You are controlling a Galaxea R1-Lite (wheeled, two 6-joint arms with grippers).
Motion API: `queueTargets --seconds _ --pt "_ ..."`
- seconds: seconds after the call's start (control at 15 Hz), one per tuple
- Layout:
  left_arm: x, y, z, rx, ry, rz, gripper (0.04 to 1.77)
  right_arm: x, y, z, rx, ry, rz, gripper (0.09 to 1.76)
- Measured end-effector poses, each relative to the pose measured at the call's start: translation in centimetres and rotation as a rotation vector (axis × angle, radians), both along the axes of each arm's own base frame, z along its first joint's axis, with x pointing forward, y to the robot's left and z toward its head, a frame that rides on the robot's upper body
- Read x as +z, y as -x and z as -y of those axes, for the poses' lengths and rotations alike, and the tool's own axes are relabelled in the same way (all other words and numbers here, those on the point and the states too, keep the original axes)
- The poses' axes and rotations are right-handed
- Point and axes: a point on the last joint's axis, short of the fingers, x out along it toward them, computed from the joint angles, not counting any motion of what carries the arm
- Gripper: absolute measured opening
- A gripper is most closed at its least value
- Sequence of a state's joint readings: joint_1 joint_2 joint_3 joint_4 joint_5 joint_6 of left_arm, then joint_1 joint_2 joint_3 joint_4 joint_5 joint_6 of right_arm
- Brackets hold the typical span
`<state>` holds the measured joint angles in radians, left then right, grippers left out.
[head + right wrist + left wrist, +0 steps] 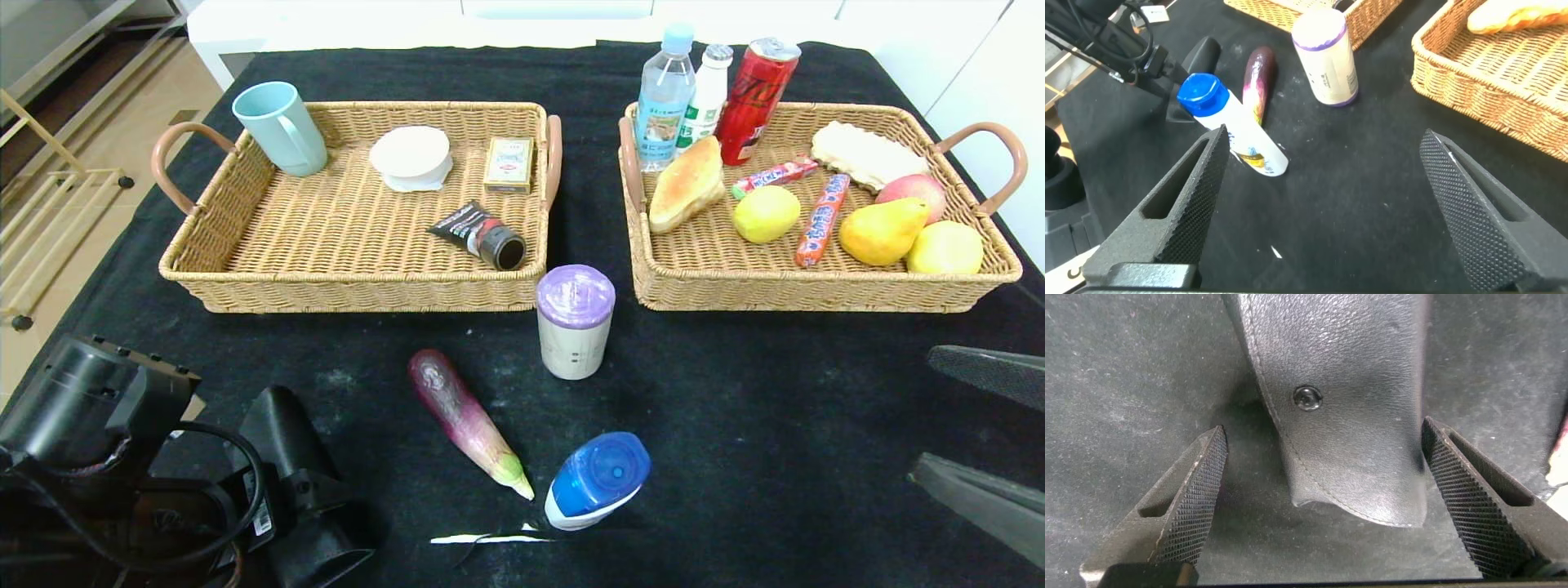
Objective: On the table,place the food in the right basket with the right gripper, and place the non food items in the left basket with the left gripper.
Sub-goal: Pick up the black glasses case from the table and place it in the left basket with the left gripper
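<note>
Black leather case (1347, 400) between wide-spread left claw (1323, 498) fingers, untouched, right claw (1323, 204) spread, empty, above bare cloth surface (735, 392) near bottle (1237, 126).

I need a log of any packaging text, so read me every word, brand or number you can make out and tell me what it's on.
Nothing reads clearly.
red can: white script, illegible.
clear water bottle: label blurred.
small box: print too small.
candy sticks: lettering blurred.
black tube: text unreadable.
beige cup: marks too small.
</note>
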<state>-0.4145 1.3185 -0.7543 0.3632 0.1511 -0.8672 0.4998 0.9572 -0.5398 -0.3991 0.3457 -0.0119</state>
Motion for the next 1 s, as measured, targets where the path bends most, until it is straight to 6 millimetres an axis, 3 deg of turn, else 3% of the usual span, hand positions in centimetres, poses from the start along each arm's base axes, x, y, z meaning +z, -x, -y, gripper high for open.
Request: queueTargets --seconds 0.33,0.53,0.67,0.8,1.0 --pt "-0.12 -0.07 0.04 -0.001 0.000 0.000 1.72 -0.15 -0.06 -0.07 0.003 0.005 -0.005 1.70" --pt "-0.18 -0.07 0.03 -0.001 0.001 -0.003 1.23 -0.15 -0.05 -0.07 0.003 0.006 -0.005 1.70" --pt "-0.23 -0.08 0.03 -0.001 -0.001 -0.005 1.00 -0.17 -0.09 -0.08 0.002 0.007 -0.006 1.70" --pt "-0.32 -0.05 0.02 -0.001 -0.002 -0.008 0.89 -0.25 -0.19 -0.11 -0.001 0.008 -0.009 1.70" --pt "-0.54 0.05 -0.03 0.000 -0.005 -0.014 0.86 -0.33 -0.31 -0.15 -0.003 0.011 -0.014 1.70"
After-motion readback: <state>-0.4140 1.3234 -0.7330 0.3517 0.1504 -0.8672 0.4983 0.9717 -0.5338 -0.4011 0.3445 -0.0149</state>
